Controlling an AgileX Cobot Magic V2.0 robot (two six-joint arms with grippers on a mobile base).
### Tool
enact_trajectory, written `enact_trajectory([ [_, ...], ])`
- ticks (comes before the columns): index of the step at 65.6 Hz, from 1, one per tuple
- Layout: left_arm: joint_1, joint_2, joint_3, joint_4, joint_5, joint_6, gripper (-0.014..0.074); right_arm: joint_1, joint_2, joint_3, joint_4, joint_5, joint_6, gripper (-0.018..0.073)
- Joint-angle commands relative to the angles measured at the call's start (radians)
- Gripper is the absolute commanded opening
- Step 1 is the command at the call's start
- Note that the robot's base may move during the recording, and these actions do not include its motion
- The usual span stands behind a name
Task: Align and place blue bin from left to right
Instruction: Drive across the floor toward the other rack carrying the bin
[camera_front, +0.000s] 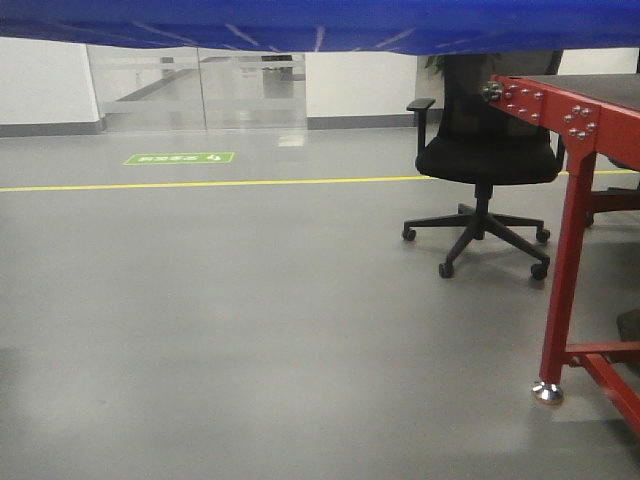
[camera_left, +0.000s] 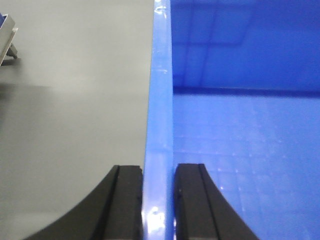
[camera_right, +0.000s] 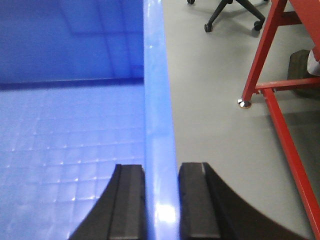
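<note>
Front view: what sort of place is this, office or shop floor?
Probably a workshop or test lab inside an industrial building. Smooth grey coated floor with a yellow painted line and a green floor marking, a red bolted steel table frame, and a black wheeled office chair.

Only a strip of the blue bin shows at the front view's top edge; the rest is cut off. Behind that strip, the office chair loses its backrest top. Below the bin, the green floor sign has lettering too small to read. Clamped on the bin's rim, the left gripper and right gripper are cut off below.
</note>
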Motion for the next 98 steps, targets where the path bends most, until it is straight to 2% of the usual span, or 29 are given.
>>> enact_trajectory([
  [1, -0.02, -0.007, -0.011, -0.006, -0.109, 0.002, -0.0111, 0.013, -0.004, -0.01, -0.026, -0.198, 0.008, -0.0166],
  [11, -0.02, -0.007, -0.011, 0.014, -0.11, 0.002, -0.0111, 0.013, -0.004, -0.01, -0.026, -0.213, 0.008, -0.0166],
  [68, -0.02, -0.007, -0.011, 0.02, -0.11, 0.002, -0.0111, 0.013, -0.004, -0.01, -0.026, -0.228, 0.008, -0.0166],
  [98, -0.02, -0.007, -0.011, 0.02, -0.11, 0.002, -0.0111, 0.013, -0.004, -0.01, -0.026, -0.318, 0.008, -0.0166],
])
